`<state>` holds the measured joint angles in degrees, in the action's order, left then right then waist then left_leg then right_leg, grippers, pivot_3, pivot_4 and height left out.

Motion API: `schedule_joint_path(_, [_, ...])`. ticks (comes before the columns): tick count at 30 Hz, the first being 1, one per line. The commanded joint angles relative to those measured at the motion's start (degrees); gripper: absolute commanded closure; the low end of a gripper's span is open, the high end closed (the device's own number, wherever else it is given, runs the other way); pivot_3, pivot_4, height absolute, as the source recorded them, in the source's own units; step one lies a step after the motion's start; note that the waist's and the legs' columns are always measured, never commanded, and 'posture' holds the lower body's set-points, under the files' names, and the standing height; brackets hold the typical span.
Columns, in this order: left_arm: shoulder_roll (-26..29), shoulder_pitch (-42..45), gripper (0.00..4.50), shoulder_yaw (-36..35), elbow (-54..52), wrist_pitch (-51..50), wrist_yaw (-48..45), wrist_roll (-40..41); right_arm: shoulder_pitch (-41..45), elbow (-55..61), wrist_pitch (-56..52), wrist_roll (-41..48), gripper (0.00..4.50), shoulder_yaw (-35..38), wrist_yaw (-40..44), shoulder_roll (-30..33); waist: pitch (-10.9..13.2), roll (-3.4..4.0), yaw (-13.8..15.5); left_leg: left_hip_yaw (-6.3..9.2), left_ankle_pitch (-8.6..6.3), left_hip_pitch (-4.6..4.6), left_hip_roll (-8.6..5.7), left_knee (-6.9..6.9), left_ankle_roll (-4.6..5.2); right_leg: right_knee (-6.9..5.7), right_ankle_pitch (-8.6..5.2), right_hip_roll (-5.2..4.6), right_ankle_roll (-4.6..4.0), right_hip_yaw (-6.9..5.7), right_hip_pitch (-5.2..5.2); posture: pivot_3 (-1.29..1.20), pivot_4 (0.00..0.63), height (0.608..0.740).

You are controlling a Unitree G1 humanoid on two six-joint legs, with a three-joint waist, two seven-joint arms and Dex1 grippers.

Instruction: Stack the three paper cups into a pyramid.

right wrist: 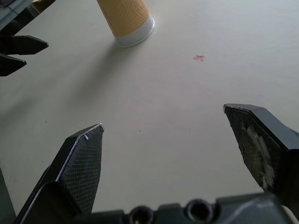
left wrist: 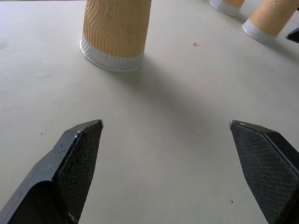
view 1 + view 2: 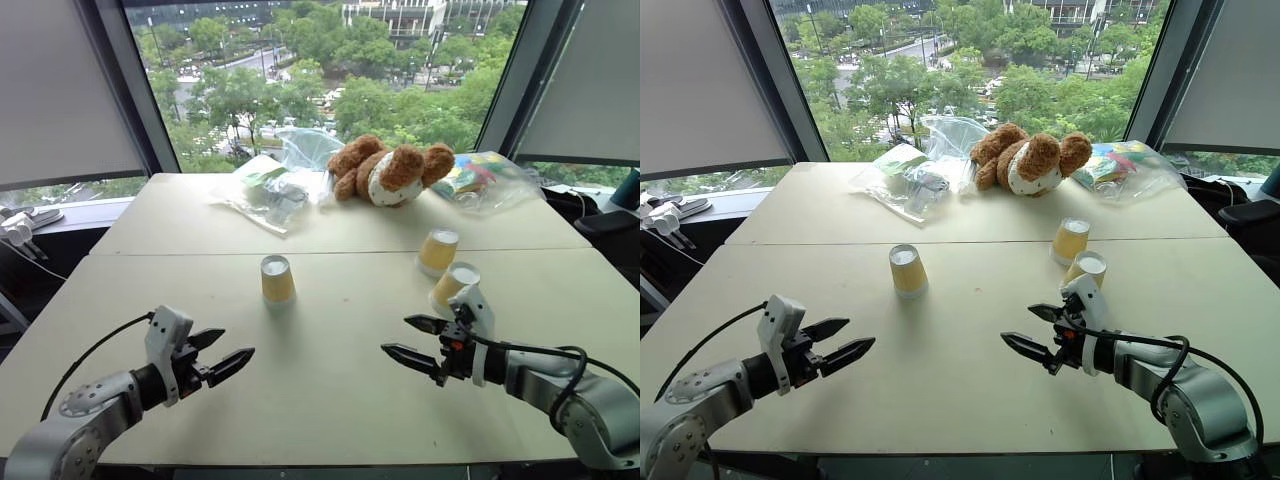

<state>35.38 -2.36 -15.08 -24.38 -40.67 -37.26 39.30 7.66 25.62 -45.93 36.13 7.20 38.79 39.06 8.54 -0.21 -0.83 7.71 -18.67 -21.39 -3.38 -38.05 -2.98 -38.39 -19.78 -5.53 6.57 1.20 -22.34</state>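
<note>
Both grippers wide open, holding nothing: left gripper (image 3: 223,354), right gripper (image 3: 417,340), just over the table (image 3: 330,420). Three paper cups (image 3: 277,279) (image 3: 438,251) (image 3: 454,286) all upside down, unstacked. Head cam shows teddy bear (image 3: 388,171) + plastic bags (image 3: 270,190) at the back; wrist cams catch a tiny red mark (image 1: 199,58) on the tabletop.

A teddy bear (image 3: 388,172) lies between plastic bags (image 3: 272,186) on the table (image 3: 330,380).

Three paper cups (image 3: 277,279) apart on table (image 3: 330,400)
</note>
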Motion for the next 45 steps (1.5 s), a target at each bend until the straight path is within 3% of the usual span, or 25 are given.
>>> schedule_joint_path(1, [0.9,0.6,0.03,-0.5,-0.3,1.4,-1.0,-0.3,0.1,1.5,1.1,0.1,0.0,1.3,-0.5,-0.2,0.0,0.0,0.0,0.0,0.0,0.0,0.0,0.0,0.0,0.0,0.0,0.0,0.0,0.0,0.0,0.0,0.15,0.74])
schedule_joint_path(12, [1.9,3.1,0.03,0.9,0.8,0.6,-2.9,-0.3,-0.1,2.9,1.8,-1.1,0.0,1.8,-2.7,0.0,0.0,0.0,0.0,0.0,0.0,0.0,0.0,0.0,0.0,0.0,0.0,0.0,0.0,0.0,0.0,0.0,0.15,0.74])
schedule_joint_path(16, [4.7,6.1,0.03,3.2,3.1,1.2,-5.9,-2.3,0.1,2.8,1.3,-0.7,0.0,3.6,-4.0,0.3,0.0,0.0,0.0,0.0,0.0,0.0,0.0,0.0,0.0,0.0,0.0,0.01,0.0,0.0,-0.01,0.0,0.15,0.74])
schedule_joint_path(23, [11.6,16.0,0.03,7.1,10.8,0.2,-17.8,-1.7,-4.8,8.3,-3.5,4.1,0.0,15.0,-8.5,0.3,0.0,0.0,0.1,0.02,0.0,-0.02,-0.04,0.03,0.0,0.04,0.0,-0.01,0.0,-0.03,0.02,0.0,0.15,0.74])
schedule_joint_path(29, [12.1,26.8,0.03,11.2,17.1,-1.7,-25.7,-1.0,-5.8,12.2,-3.9,4.7,0.0,23.2,-17.8,-2.7,0.0,0.0,-0.3,0.02,0.0,-0.01,-0.06,0.01,0.0,-0.02,0.01,0.0,0.03,-0.06,0.01,0.0,0.15,0.74])
schedule_joint_path(36, [9.2,29.7,0.03,11.6,17.2,-1.0,-25.5,-1.7,-1.9,2.2,2.8,-4.6,0.0,18.0,-19.9,-1.7,0.0,0.0,-0.7,-0.03,0.0,0.0,-0.04,-0.03,0.0,-0.05,0.02,0.05,0.03,-0.04,0.01,0.0,0.15,0.74])
schedule_joint_path(45, [7.3,23.5,0.03,9.2,8.7,-4.8,-20.8,2.0,7.1,-14.4,11.4,-8.5,0.0,12.8,-16.3,-4.3,0.0,0.01,-1.7,-0.03,0.0,0.0,-0.03,-0.05,0.0,-0.18,0.02,0.02,0.03,-0.01,-0.04,0.0,0.15,0.74])
